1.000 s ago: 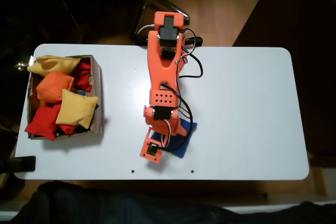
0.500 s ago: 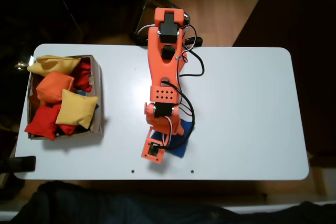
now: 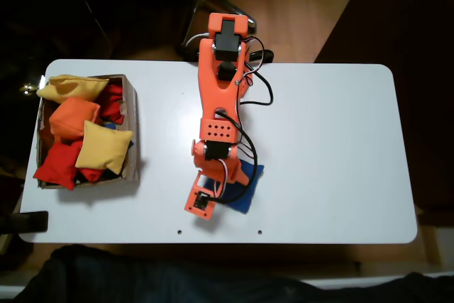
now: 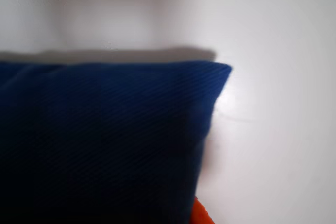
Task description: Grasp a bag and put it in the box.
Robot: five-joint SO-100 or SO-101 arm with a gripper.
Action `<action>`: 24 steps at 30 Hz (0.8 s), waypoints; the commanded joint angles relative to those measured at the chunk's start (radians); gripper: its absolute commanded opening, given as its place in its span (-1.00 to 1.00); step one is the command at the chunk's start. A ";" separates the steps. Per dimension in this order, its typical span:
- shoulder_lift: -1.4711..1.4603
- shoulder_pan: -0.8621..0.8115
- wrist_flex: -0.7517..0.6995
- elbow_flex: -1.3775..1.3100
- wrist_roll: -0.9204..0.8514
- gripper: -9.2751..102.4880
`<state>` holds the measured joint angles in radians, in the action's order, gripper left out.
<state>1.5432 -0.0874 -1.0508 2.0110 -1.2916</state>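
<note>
The white table (image 3: 333,147) serves as the landmark here. In the fixed view, the orange arm (image 3: 220,97) reaches from the table's far edge toward its near edge, and its wrist end sits low over the bag (image 3: 245,188), a royal-blue fabric square lying on the table near the near edge, about midway along it. Most of the bag is covered by the arm; 2 corners show to the right of the wrist. The gripper (image 3: 213,193) is under the wrist housing, and its fingers are spread, not closed on the fabric. In the wrist view the bag (image 4: 100,140) is very close (blurred, ribbed cloth), resting on the table (image 4: 273,51), with a sliver of orange at the bottom edge.

The box (image 3: 131,133) stands at the table's left end, well apart from the bag, heaped with yellow bags (image 3: 103,147), an orange bag (image 3: 72,117) and red bags (image 3: 58,162).
</note>
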 commanded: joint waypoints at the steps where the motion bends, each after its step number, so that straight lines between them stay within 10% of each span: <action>1: 0.003 -0.012 0.017 0.000 0.020 0.53; 24: -0.054 0.051 0.031 -0.058 0.025 0.66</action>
<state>1.4910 -0.0522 -1.0354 1.9896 -1.2655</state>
